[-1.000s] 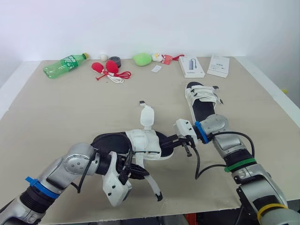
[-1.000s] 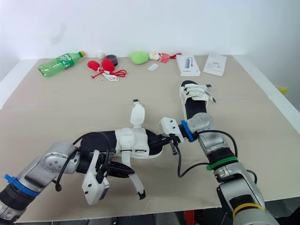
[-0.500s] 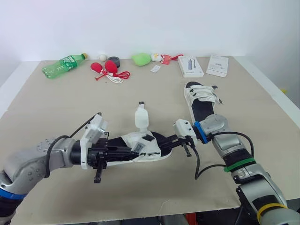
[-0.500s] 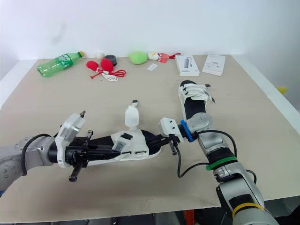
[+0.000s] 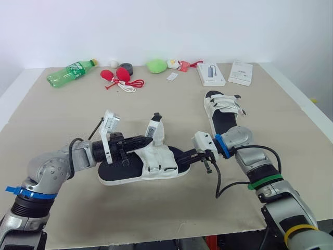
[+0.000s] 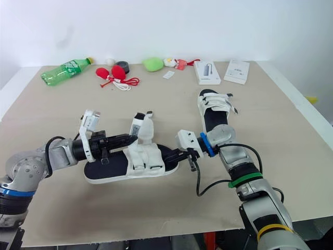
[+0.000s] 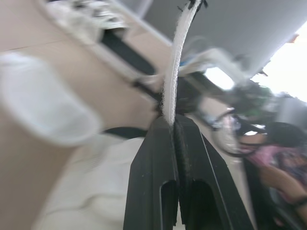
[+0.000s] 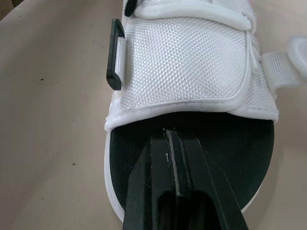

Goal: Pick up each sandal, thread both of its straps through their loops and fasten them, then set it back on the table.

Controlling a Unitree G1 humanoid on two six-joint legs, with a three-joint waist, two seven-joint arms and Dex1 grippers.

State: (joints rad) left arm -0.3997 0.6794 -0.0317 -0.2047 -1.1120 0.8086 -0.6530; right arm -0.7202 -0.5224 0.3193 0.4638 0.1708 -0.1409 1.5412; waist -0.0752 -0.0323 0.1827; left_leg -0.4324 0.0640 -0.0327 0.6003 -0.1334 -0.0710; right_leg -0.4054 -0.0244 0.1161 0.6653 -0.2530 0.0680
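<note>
Left arm: elbow out to the robot's left, forearm laid low over the surface (image 5: 62, 120) toward the middle, wrist about level. Left claw (image 5: 148, 137) pinched shut on the loose strap (image 5: 156, 128) of the near sandal (image 5: 156, 165) — from the left wrist, two black fingers (image 7: 153, 158) closed flat on a white band standing up between them.

Right arm: in from the near right, forearm angled toward the middle, blue band at the wrist. Right claw (image 5: 192, 155) shut and pressed on the toe end of the same sandal's black footbed (image 8: 230, 143), just short of the white mesh upper (image 8: 187, 62).

Sandal at mid-surface, between the two claws, heel toward the robot's left. Resting or just lifted: cannot tell. Second sandal (image 5: 225, 110) flat on the surface beyond the right forearm, straps lying across it.

Writing: none legible. Green label on the plastic bottle (image 5: 71, 72) at the far left, lettering too small to read. Same for the white box with a grey device pictured (image 5: 212, 74) and the plainer white box (image 5: 242, 73) beside it at the far right.

Against half a second ago: left claw then low along the heel side, already shut on the strap, drawing it along. Now higher and still gripping it — strap leaning toward the left arm. Right claw's place on the toe unchanged. Second sandal and far-edge items in the same places.
</note>
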